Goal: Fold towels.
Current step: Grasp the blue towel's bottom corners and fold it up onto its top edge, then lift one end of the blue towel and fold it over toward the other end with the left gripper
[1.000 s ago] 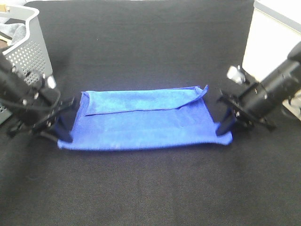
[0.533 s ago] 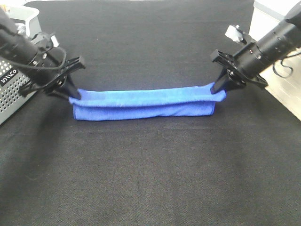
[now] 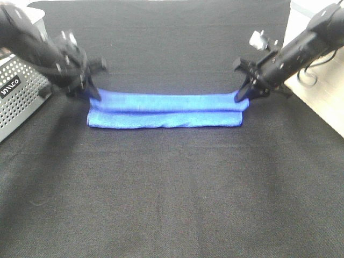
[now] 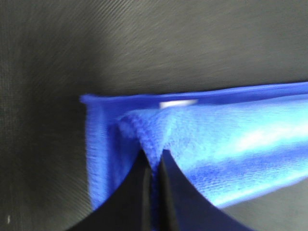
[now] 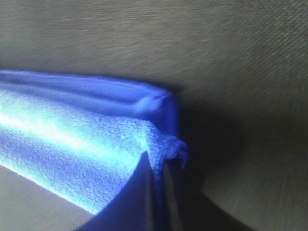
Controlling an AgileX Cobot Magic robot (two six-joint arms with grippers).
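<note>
The royal-blue towel (image 3: 164, 110) lies as a long narrow folded band across the middle of the black table. My left gripper (image 3: 92, 92) is shut on its left end, pinching the upper layer, as the left wrist view (image 4: 154, 161) shows; a small white tag (image 4: 177, 103) shows near that corner. My right gripper (image 3: 242, 95) is shut on the right end, and the right wrist view (image 5: 158, 166) shows the cloth bunched between the jaws. The towel also shows in the left wrist view (image 4: 231, 149) and the right wrist view (image 5: 77, 144).
A grey perforated basket (image 3: 19, 99) stands at the left edge of the table. A white surface (image 3: 306, 37) borders the table at the far right. The black cloth table top (image 3: 172, 193) stretches wide in front of the towel.
Both grippers carried the towel's near edge up and away from me, over the far edge. The flat towel became a narrow folded band, now set slightly farther back.
</note>
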